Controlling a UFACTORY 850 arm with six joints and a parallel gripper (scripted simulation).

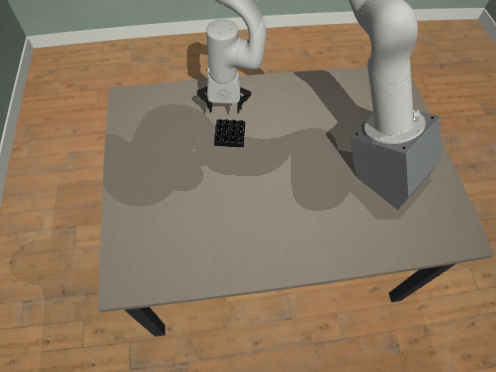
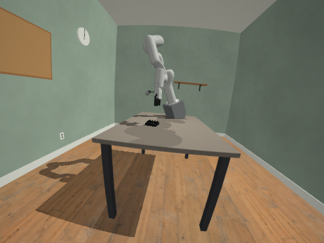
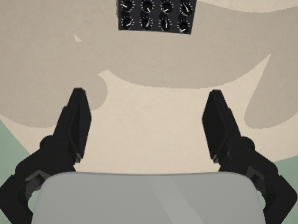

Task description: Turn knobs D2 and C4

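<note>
The black knob box [image 1: 230,133] [image 2: 152,124] [image 3: 155,29] stands on the table with its knobs up. The wrist view shows only its two nearest rows, at the top edge; the other rows are out of that frame. White lines and marks show on these knobs, but the printed names are too small to read, so I cannot tell D2 and C4 or their hours. The socket is not discernible. My gripper [image 1: 225,111] [image 2: 157,105] [image 3: 147,103] is open and empty. It hangs above the table, off the box's side that faces the back in the top view, touching no knob.
The grey table [image 1: 210,240] [image 2: 114,134] carries the box and the arm's grey base block [image 1: 382,167] [image 2: 175,110], which stands well to the right of the box in the top view. Arm shadows fall across the table around the box.
</note>
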